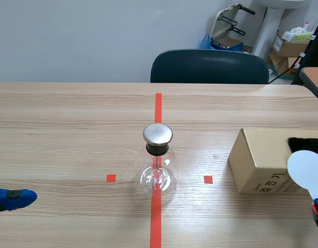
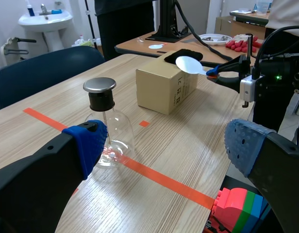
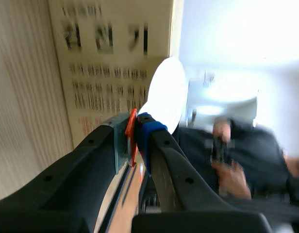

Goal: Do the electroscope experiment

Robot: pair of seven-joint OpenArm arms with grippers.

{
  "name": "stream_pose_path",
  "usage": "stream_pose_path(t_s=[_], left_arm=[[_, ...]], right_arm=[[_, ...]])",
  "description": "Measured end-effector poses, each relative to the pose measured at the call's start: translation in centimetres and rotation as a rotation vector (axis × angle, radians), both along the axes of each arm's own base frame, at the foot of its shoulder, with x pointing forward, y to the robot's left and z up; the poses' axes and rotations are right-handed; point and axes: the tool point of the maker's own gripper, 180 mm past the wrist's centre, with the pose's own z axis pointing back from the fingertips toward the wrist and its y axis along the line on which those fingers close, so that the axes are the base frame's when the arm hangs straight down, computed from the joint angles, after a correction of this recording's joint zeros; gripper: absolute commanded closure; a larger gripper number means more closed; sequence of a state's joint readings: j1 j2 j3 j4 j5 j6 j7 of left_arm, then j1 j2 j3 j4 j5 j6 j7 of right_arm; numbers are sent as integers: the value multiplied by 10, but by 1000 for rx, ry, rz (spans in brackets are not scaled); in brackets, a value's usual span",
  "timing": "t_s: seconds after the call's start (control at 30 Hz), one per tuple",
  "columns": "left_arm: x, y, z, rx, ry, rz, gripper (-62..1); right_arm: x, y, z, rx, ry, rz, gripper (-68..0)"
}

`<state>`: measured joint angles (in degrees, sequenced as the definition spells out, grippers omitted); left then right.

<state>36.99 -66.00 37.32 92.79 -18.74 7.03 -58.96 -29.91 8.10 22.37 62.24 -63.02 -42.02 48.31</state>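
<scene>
- Right wrist view showed the right gripper (image 3: 135, 132) clamped on the thin orange-red handle (image 3: 132, 141) of a white paddle (image 3: 165, 94). The paddle's flat round disc stood out just past the fingertips.
- Just ahead of that disc was a cardboard box (image 3: 110, 58), its printed side facing the gripper. The print was too blurred to read.
- In the scene view the paddle sat at the right edge of the frame, with the disc overlapping the box's right end. I could not tell whether they touched. A black fuzzy patch (image 1: 305, 144) lay on the box top, just above the disc.
- The left gripper (image 2: 164, 145) was released, its blue dotted pads spread wide and holding nothing. In the scene view it lay low in the lower left corner, well apart from everything else.
- The electroscope (image 1: 157, 168) stood upright at the middle of the frame on the orange-red tape line (image 1: 155, 217), between the two arms. It was a round clear glass flask with a black neck and a smooth grey metal cap (image 1: 158, 134). The box stood between it and the paddle, apart from the flask.
- From the left wrist view, something small and pinkish showed inside the flask near its base.
- The table (image 1: 71, 129) had a pale wood grain. A dark chair (image 1: 209, 66) stood behind it at the top centre. Coloured blocks (image 2: 237, 206) lay below the table edge, beside the left gripper's right finger.
</scene>
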Motion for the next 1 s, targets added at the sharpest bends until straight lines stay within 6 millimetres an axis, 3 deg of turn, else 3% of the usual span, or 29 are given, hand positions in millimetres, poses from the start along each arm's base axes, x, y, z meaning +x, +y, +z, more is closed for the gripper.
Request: stream_pose_path(t_s=[0.1,0.17,0.23,0.4,0.5,0.63,0.7,0.77,0.9,1.0], left_arm=[[0,0,0,0,0,0,-523],[0,0,0,0,0,0,-523],[0,0,0,0,0,0,-523],[0,0,0,0,0,0,-523],[0,0,0,0,0,0,-523],[0,0,0,0,0,0,-523],[0,0,0,0,0,0,-523],[0,0,0,0,0,0,-523],[0,0,0,0,0,0,-523],[0,0,0,0,0,0,-523]], right_arm=[[4,-39,3,-29,-17,-212,-20],[3,-50,4,-42,-20,-267,-20],[4,-45,4,-38,-18,-236,-20],[1,-5,1,-4,-5,-21,-20],[2,-9,2,-7,-6,-40,-20],[4,-44,3,-39,-18,-235,-20],[3,-52,4,-44,-21,-274,-20],[4,-45,4,-38,-19,-236,-20],[2,-12,2,-11,-7,-57,-20],[2,-10,2,-9,-7,-47,-20]])
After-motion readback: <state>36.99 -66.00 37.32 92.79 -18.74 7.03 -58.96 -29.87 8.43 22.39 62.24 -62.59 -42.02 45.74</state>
